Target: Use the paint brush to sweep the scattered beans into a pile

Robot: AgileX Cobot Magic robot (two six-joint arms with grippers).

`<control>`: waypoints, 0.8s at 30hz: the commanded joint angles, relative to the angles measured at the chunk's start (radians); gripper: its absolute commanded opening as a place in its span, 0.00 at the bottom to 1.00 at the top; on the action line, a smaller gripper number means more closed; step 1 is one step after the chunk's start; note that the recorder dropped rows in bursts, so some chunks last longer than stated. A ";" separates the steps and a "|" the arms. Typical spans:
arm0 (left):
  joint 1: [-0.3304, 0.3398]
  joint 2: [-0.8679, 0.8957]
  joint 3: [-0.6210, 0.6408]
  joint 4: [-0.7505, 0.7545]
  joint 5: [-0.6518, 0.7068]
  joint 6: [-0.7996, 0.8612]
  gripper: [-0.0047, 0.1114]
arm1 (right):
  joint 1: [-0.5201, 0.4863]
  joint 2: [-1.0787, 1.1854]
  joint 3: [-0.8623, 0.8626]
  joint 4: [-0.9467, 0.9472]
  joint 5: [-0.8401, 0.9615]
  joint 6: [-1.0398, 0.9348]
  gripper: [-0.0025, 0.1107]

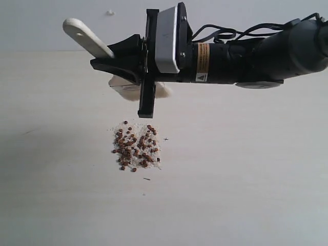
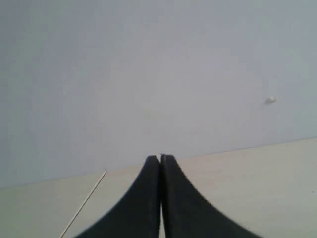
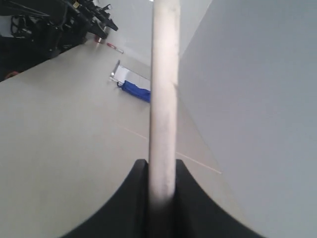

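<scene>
Right gripper (image 1: pixel 115 55) is clamped on the paint brush (image 1: pixel 88 37) handle. The handle end projects beyond the jaws and the bristles are partly hidden behind them. Beans (image 1: pixel 136 146) are clustered on the table (image 1: pixel 256 184) below the jaws, untouched. Left gripper (image 2: pixel 160 163) jaws are pressed together, nothing held.

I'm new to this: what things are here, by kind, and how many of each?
Grippers: 2, the left gripper and the right gripper
Paint brush: 1
Pile of beans: 1, single beans too many to count
Blue object, far off: 1
Total: 5
</scene>
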 commanded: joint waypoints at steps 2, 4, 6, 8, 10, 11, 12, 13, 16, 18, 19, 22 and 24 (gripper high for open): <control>-0.006 -0.005 0.004 0.002 0.006 -0.003 0.04 | -0.020 0.105 -0.145 -0.144 -0.027 0.066 0.02; -0.006 -0.005 0.004 0.002 0.006 -0.003 0.04 | -0.020 0.147 -0.199 -0.197 -0.027 0.069 0.02; -0.006 -0.005 0.004 0.002 0.006 -0.003 0.04 | -0.020 0.194 -0.243 -0.239 -0.027 0.069 0.02; -0.006 -0.005 0.004 0.002 0.006 -0.003 0.04 | -0.026 0.239 -0.278 -0.244 -0.027 0.071 0.02; -0.006 -0.005 0.004 0.002 0.006 -0.003 0.04 | -0.030 0.275 -0.308 -0.244 -0.027 0.071 0.02; -0.006 -0.005 0.004 0.002 0.006 -0.003 0.04 | -0.036 0.294 -0.323 -0.244 -0.027 0.071 0.02; -0.006 -0.005 0.004 0.002 0.006 -0.003 0.04 | -0.040 0.309 -0.336 -0.244 -0.027 0.071 0.02; -0.006 -0.005 0.004 0.002 0.006 -0.003 0.04 | -0.044 0.325 -0.350 -0.244 -0.027 0.071 0.02; -0.006 -0.005 0.004 0.002 0.006 -0.003 0.04 | -0.052 0.361 -0.389 -0.246 -0.027 0.071 0.02; -0.006 -0.005 0.004 0.002 0.006 -0.003 0.04 | -0.052 0.380 -0.410 -0.246 -0.027 0.071 0.02; -0.006 -0.005 0.004 0.002 0.006 -0.003 0.04 | -0.052 0.386 -0.417 -0.246 -0.027 0.071 0.02; -0.006 -0.005 0.004 0.002 0.006 -0.003 0.04 | -0.052 0.403 -0.443 -0.242 -0.027 0.071 0.02; -0.006 -0.005 0.004 0.002 0.006 -0.003 0.04 | -0.052 0.412 -0.461 -0.227 -0.027 0.071 0.02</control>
